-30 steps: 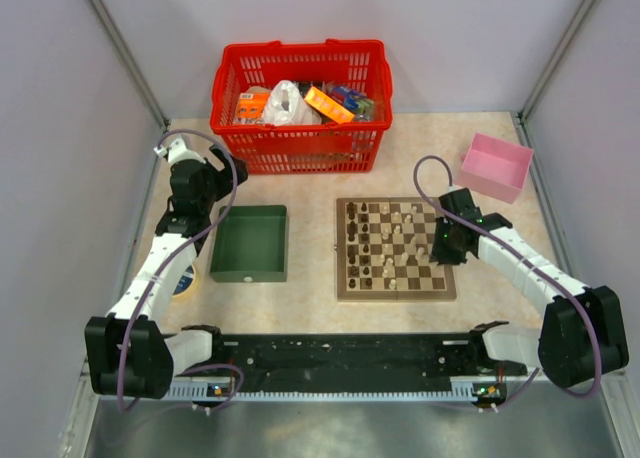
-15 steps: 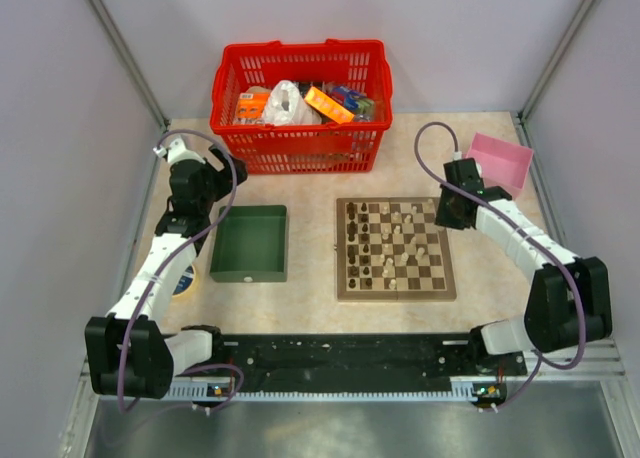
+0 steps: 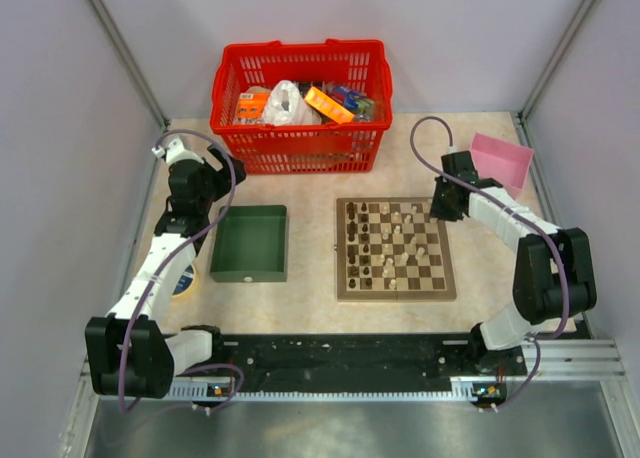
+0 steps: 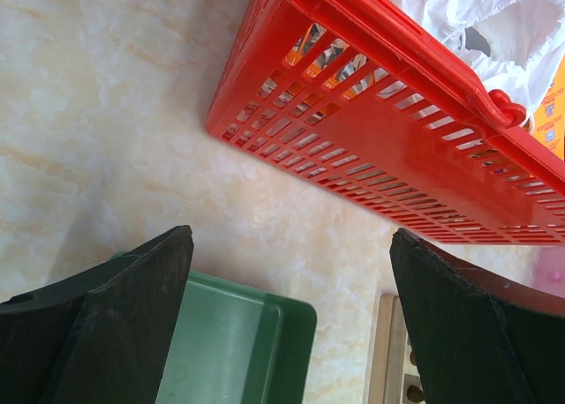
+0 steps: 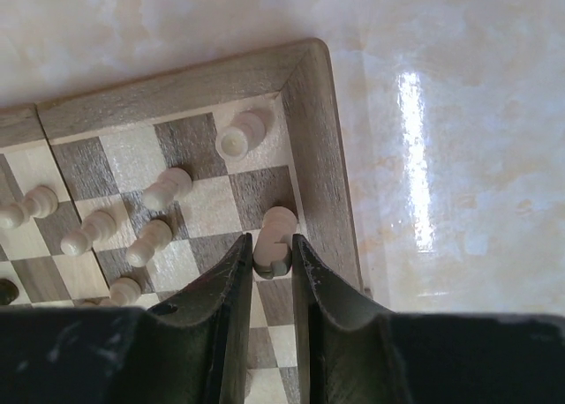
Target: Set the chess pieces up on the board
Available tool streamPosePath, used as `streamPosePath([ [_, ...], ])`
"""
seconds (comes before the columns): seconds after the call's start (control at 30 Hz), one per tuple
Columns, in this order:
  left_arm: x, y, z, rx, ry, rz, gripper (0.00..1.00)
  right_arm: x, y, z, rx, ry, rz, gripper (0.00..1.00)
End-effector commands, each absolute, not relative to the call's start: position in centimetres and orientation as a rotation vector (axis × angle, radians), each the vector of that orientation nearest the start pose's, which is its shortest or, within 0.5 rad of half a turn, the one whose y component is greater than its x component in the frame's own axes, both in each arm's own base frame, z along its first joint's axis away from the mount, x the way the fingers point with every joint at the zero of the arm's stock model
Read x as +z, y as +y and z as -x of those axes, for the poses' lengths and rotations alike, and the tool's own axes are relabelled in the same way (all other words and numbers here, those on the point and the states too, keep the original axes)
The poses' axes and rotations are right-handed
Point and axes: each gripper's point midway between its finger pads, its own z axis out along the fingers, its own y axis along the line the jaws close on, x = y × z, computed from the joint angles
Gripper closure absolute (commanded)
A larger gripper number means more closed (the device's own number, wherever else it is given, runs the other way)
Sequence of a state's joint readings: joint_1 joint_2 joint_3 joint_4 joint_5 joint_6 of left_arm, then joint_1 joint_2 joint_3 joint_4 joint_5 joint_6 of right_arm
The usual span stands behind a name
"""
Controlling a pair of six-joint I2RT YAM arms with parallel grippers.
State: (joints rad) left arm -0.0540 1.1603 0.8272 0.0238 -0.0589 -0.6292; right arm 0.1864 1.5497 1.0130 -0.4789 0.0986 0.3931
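The board (image 3: pixel 395 290) lies right of centre with dark and pale chess pieces (image 3: pixel 385 238) scattered over its squares. My right gripper (image 3: pixel 443 206) is at the board's far right corner. In the right wrist view it (image 5: pixel 270 243) is shut on a pale piece (image 5: pixel 277 220) over the squares beside the board's rim (image 5: pixel 313 130). Other pale pieces (image 5: pixel 163 188) stand upright to its left. My left gripper (image 3: pixel 195 193) is open and empty, above the far corner of the green tray (image 4: pixel 291 325), its fingers (image 4: pixel 132 316) wide apart.
A red basket (image 3: pixel 300 148) of packets stands at the back, close ahead of the left gripper (image 4: pixel 380 157). The green tray (image 3: pixel 250 268) lies left of the board. A pink box (image 3: pixel 497 165) sits at the back right. A tape roll (image 3: pixel 185 280) lies at the left edge.
My right gripper has moved from the board's right edge towards the far right corner. The left arm has not moved.
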Motion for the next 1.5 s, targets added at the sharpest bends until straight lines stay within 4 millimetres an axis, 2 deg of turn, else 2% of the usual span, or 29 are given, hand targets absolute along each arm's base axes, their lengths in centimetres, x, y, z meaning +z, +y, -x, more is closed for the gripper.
streamPosePath([
  [0.0,24.8,-3.6,-39.9,-0.441,1.734,0.557,0.01,8.8,6.7,-38.0,0.124,2.476,-0.297,0.79],
  [0.43,24.6,-3.5,-40.0,-0.441,1.739,0.56,0.01,8.0,7.0,-38.4,0.147,2.495,-0.287,0.75],
  [0.67,24.5,-3.6,-40.1,-0.444,1.742,0.558,0.01,8.2,7.3,-38.5,0.162,2.5,-0.268,0.65],
  [0.73,24.5,-3.6,-40.2,-0.445,1.744,0.557,0.01,8.6,7.3,-38.5,0.163,2.497,-0.261,0.63],
  [0.87,24.6,-3.5,-40.1,-0.441,1.741,0.556,0.01,10.9,6.8,-38.6,0.138,2.451,-0.255,0.59],
  [1.03,24.7,-3.5,-40.1,-0.447,1.73,0.567,0.01,14.1,4.8,-37.4,0.033,2.37,-0.278,0.53],
  [1.1,24.6,-3.6,-40.1,-0.454,1.729,0.566,0.01,14.9,4.9,-36.4,0.059,2.353,-0.272,0.52],
  [1.17,24.7,-3.6,-40.0,-0.458,1.726,0.567,0.01,15.2,5.4,-35.4,0.104,2.349,-0.256,0.52],
  [1.27,24.6,-3.7,-39.9,-0.467,1.725,0.569,0.01,15.2,7.2,-33.7,0.188,2.361,-0.203,0.52],
  [1.37,24.7,-3.7,-39.8,-0.475,1.717,0.569,0.01,14.6,9.2,-32.2,0.232,2.404,-0.139,0.52],
  [1.47,24.6,-3.6,-39.6,-0.472,1.718,0.569,0.01,13.6,10.3,-30.6,0.243,2.447,-0.115,0.52],
])
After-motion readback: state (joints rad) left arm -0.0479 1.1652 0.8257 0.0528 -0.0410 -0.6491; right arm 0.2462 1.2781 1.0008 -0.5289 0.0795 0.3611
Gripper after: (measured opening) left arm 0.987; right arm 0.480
